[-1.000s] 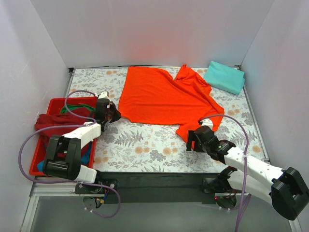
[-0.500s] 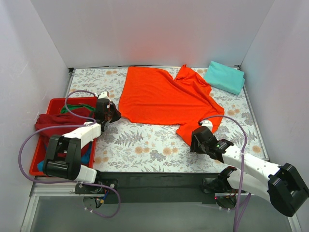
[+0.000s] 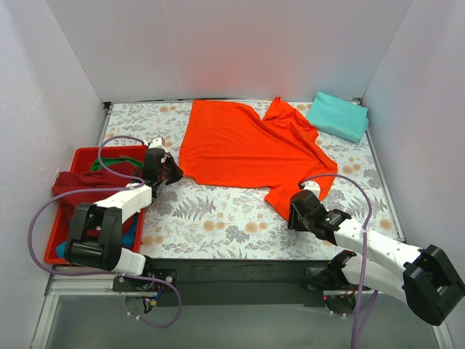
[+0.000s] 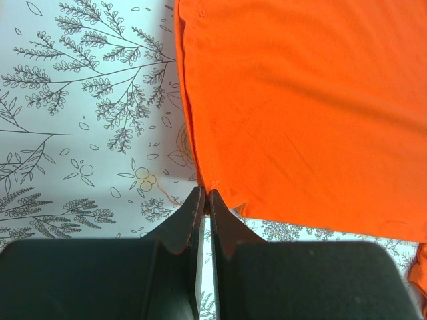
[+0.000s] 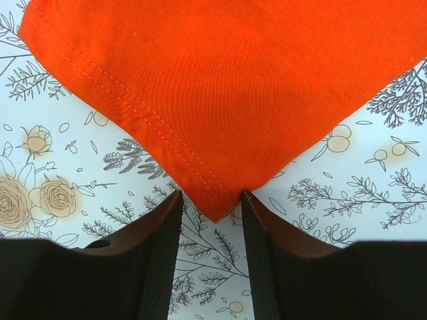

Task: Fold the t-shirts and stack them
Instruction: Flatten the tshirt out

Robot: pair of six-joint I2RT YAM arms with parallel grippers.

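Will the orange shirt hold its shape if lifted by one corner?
Probably not: the orange shirt lies flat and creased, so should drape limply. It looks thin, likely light. Only its tip is inside the right gripper; it might slip.

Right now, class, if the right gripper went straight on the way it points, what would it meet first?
The orange t-shirt: its hemmed corner lies between the right gripper's open fingers, though its height above the cloth is unclear.

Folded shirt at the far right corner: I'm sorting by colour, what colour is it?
The folded shirt is plain mint-teal, clearest in the top external view.
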